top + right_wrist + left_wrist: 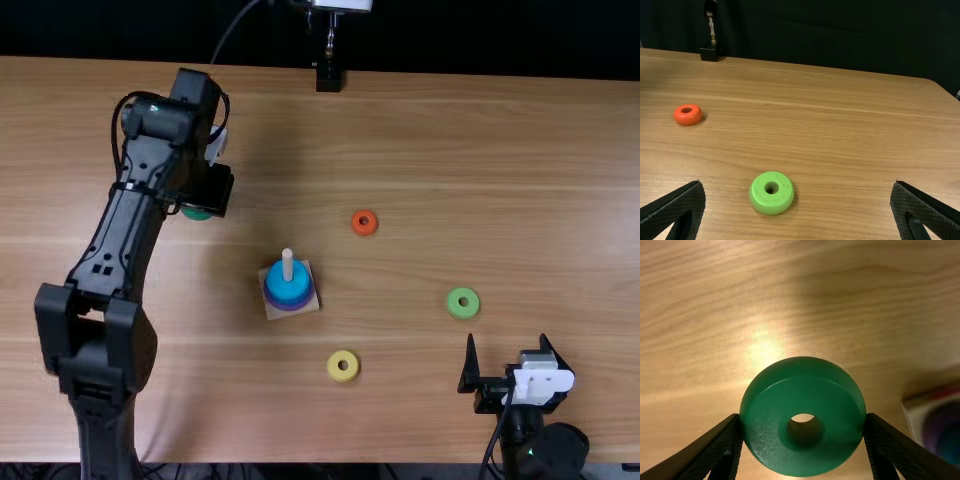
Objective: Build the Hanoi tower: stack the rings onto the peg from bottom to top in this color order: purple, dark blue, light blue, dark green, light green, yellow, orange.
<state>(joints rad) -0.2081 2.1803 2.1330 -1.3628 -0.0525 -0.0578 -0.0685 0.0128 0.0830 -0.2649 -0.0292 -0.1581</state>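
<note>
At left above the light brown wooden table [560, 200], the left gripper [208, 190] grasps a glossy, round dark green ring [802, 452], one finger pressed to each side, a small round hole through its middle. Next stands a pale peg [288, 266], upright on a square wooden base [276, 313], with blue above a wide purple ring [309, 297]; how many blue rings are stacked there is hard to tell. To the peg's right lie three loose rings, flat and apart from one another: a yellow ring [333, 367] nearer the table's near edge, a small orange ring [356, 222] farther back, and a thick light green ring [453, 302]. At right, the right gripper [507, 345] is released and holds nothing, its two fingers spread wide.
</note>
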